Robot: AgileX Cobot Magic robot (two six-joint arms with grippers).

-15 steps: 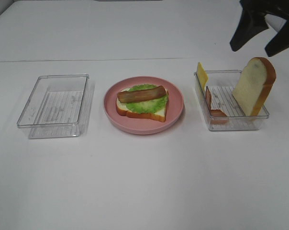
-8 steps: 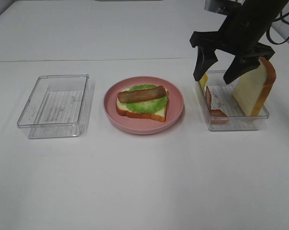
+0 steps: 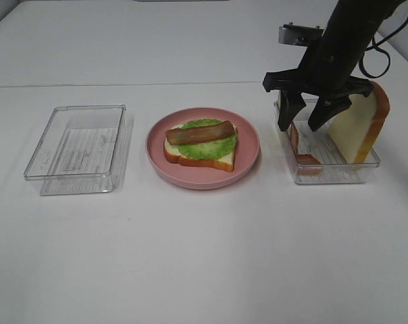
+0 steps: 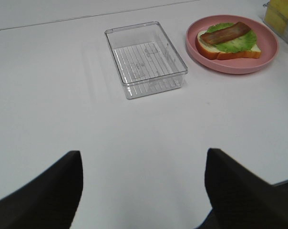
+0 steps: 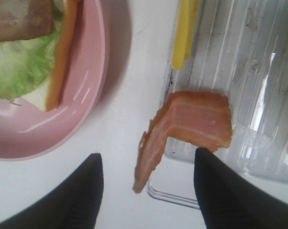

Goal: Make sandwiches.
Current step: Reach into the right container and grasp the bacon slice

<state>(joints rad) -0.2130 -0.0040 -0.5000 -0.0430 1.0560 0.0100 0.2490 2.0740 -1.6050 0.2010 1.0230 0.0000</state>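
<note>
Bacon pickup: right gripper (image 3: pixel 299 128) spread, straddling bacon (image 5: pixel 194 119) at bin (image 3: pixel 336 179) wall; next lower, close; left gripper (image 4: pixel 143 152) idle, spread.

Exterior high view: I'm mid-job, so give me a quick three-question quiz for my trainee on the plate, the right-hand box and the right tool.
1. True or false: on the pink plate, the bottom bread carries lettuce and one bacon strip.
2. What stands upright in the right clear box? A) a bread slice B) a lettuce leaf C) a tomato
3. Short answer: which food lies directly beneath the right tool, whose jaws are apart?

Key: 1 true. 2 A. 3 the loose bacon piece at the box's plate-side wall.
</note>
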